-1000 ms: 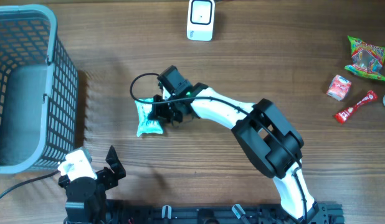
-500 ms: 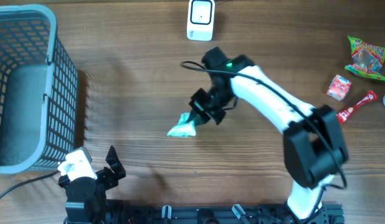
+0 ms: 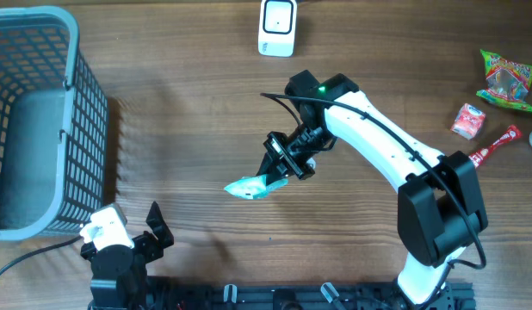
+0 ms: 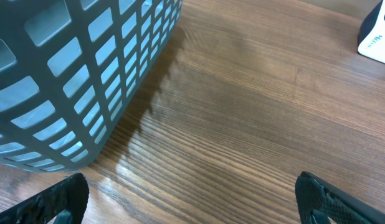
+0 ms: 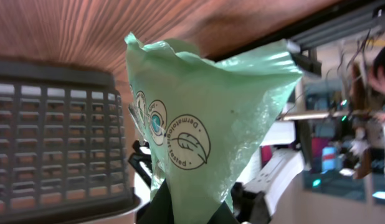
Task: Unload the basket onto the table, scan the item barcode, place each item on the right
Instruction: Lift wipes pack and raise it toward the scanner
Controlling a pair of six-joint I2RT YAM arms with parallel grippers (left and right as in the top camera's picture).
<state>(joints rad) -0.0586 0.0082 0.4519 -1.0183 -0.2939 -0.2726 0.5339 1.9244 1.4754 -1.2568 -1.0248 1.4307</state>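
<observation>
Across the whole overhead view a brown wood-grain tabletop (image 3: 188, 95) is spreading, its grain running left to right. On its left side a grey-blue plastic basket (image 3: 89, 129) with latticed walls is standing, throwing a ribbed shadow onto the wood beside it. At the far edge a white scanner (image 3: 277, 27) is sitting. Over on the right a green snack bag (image 3: 510, 82), a small pink packet (image 3: 467, 120) and a red stick-shaped wrapper (image 3: 491, 148) are lying near one another.

Over the middle of the table the right gripper (image 3: 275, 176) is pinching one end of a pale green packet (image 3: 247, 187), its jaws nearly together. The packet is jutting out toward the basket side, well apart from the scanner. It is held clear of the wood. Seen from the right wrist, the packet is filling the frame and showing round leaf stamps, with the wood above it, the basket behind, and a blurred room of pale equipment and small lights to the right.

At the near-left corner the left gripper (image 4: 192, 208) is hanging over bare wood next to the basket, its fingers spread wide and holding nothing.
</observation>
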